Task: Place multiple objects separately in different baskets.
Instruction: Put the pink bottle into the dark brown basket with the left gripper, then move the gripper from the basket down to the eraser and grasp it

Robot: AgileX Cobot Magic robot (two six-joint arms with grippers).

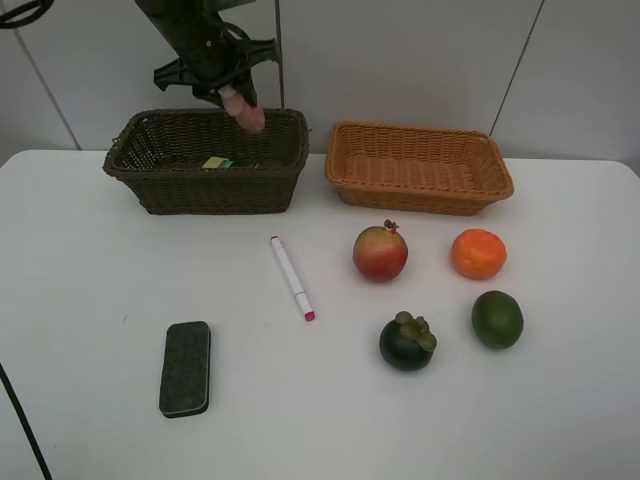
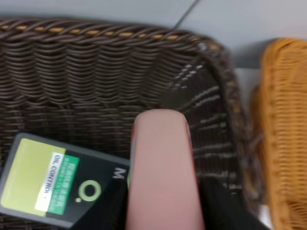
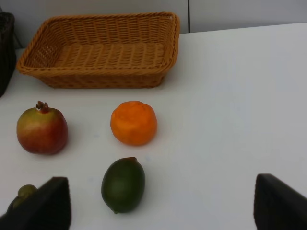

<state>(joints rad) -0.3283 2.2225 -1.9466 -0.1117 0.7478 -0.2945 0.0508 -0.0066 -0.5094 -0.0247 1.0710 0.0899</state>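
My left gripper (image 1: 236, 96) is shut on the pink bottle (image 1: 246, 112) (image 2: 160, 167) and holds it over the right end of the dark brown basket (image 1: 205, 185) (image 2: 96, 62). The flat yellow-green packet (image 1: 218, 162) (image 2: 53, 179) lies inside that basket. The light tan basket (image 1: 420, 190) (image 3: 96, 79) stands empty to its right. On the table lie the white marker (image 1: 291, 277), the black eraser (image 1: 186, 367), the pomegranate (image 1: 380, 253) (image 3: 42, 130), the orange (image 1: 478, 253) (image 3: 134, 122), the lime (image 1: 497, 319) (image 3: 123, 185) and the mangosteen (image 1: 407, 341) (image 3: 21, 194). My right gripper (image 3: 160, 206) is open and empty, high above the table.
Both baskets stand at the back of the white table (image 1: 100, 280), close to the wall. A thin black cable (image 1: 20, 420) crosses the front left corner. The right arm is out of the exterior high view.
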